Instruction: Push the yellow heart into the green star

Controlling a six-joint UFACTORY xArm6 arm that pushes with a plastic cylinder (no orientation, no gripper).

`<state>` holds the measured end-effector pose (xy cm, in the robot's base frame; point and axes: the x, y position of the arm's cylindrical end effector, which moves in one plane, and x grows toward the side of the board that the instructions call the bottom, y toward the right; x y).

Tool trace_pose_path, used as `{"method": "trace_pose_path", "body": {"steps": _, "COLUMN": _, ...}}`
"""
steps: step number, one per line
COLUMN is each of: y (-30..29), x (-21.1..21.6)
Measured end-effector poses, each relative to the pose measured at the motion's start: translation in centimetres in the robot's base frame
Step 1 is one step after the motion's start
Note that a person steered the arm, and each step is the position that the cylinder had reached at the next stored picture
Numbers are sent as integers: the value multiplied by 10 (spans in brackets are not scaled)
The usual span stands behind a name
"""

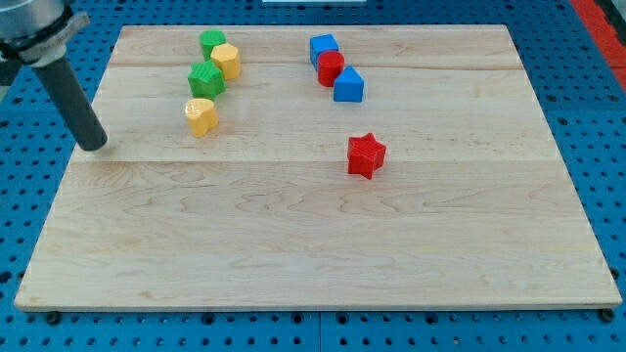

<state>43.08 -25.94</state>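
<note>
Camera view, and no writing, brand or label can be read on any block or on the board. The yellow heart (201, 115) is seen near the board's left side, just below the green star (206, 78), the two close but with contact hard to judge. Just beside the star, toward the view's upper right, a second yellow block (226, 61) is placed, and above that a green block (212, 41) whose shape cannot be made out.

My tip (93, 145) is set down at the board's left edge, well to the left of the heart; no fingers are carried by the rod, so nothing is there to be apart or together. The rod's upper part is cut off at the view's top-left corner.

Farther right, a blue block (323, 48), a red block (331, 67) and another blue block (348, 86) are lined up touching. A red star (366, 154) is found alone near the centre.

The wooden board (313, 244) is laid on a blue perforated table (611, 147).
</note>
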Motion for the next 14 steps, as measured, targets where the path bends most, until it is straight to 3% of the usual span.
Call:
{"method": "trace_pose_path", "body": {"steps": 3, "y": 59, "x": -4}}
{"method": "trace_pose_path", "body": {"steps": 6, "y": 68, "x": -51}}
{"method": "trace_pose_path", "body": {"steps": 8, "y": 85, "x": -3}}
{"method": "trace_pose_path", "body": {"steps": 11, "y": 116, "x": -44}}
{"method": "trace_pose_path", "body": {"steps": 14, "y": 116, "x": -51}}
